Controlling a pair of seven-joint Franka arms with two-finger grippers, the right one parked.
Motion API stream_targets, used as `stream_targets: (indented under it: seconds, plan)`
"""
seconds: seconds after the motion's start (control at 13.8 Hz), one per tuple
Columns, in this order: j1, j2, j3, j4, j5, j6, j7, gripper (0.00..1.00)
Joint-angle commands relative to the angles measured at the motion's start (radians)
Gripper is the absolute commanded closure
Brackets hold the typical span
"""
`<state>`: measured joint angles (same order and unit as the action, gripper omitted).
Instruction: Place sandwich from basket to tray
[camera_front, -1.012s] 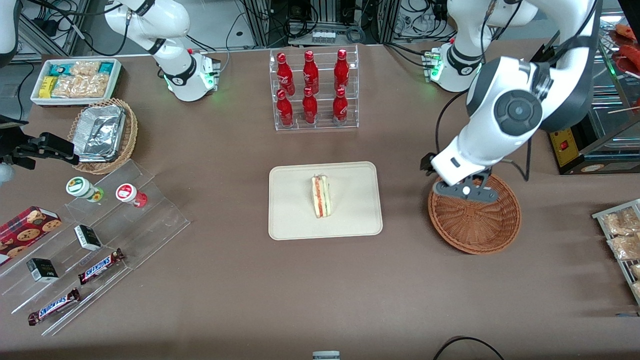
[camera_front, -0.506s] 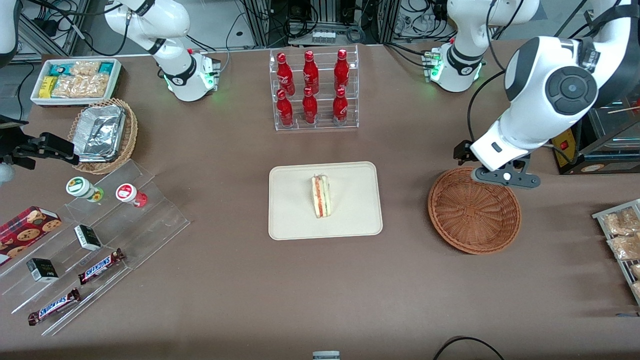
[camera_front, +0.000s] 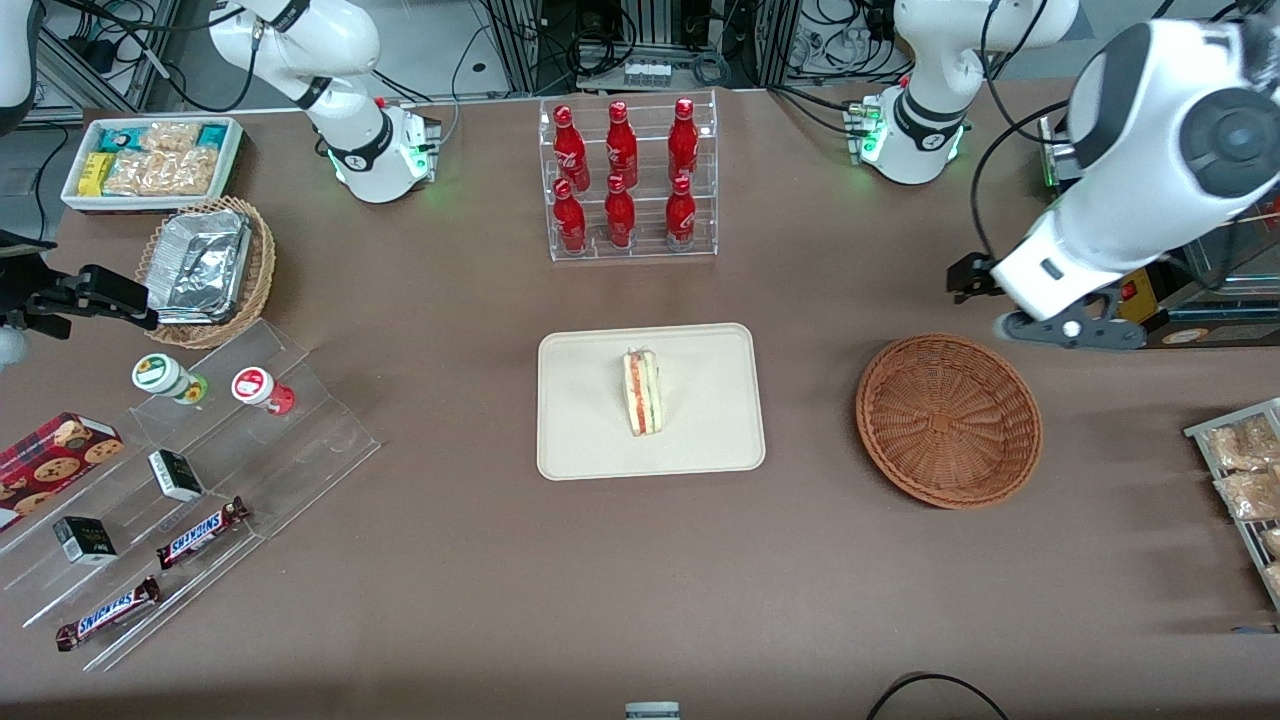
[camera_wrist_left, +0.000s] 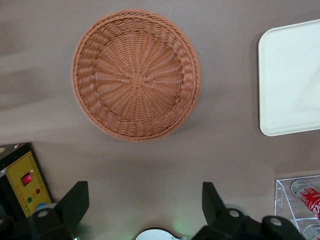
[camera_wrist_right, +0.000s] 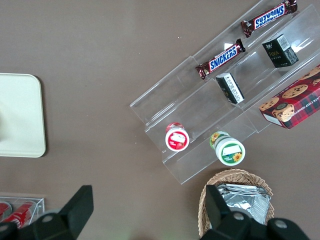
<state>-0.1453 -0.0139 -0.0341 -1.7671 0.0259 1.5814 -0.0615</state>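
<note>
1. In the front view, the sandwich was seen lying on the tray, near its middle, with its long axis running toward and away from the camera and the striped cut edge facing up. The basket was seen holding nothing, well apart from the tray toward the working arm's end of the worktop. The hand was held above the worktop just beside the basket's rim, farther from the camera than the basket. The sandwich therefore lay well off sideways from the hand, toward the parked arm's end, with the basket nearer the camera than the hand.

2. In the left wrist view, the fingers of the hand were seen spread wide apart with nothing between them. The basket was shown bare inside, and one end of the tray was shown beside it. The placement was judged already made, so no further reach toward the sandwich seemed called for.

3. In the right wrist view, only an edge of the tray was caught; the sandwich could not be made out clearly there.
</note>
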Motion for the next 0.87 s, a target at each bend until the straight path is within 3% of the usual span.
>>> stream_targets:
  seconds: [0.0,0.29,0.51,0.8]
  plan:
    - [0.006,-0.023,0.022,0.032,0.008,-0.066,-0.001,0.0]
    - [0.122,-0.044,-0.027,0.04,0.005,-0.121,-0.003,0.0]
    - [0.24,-0.066,-0.162,0.043,0.002,-0.142,-0.006,0.0]
    - [0.243,-0.097,-0.153,0.086,-0.004,-0.217,0.003,0.0]
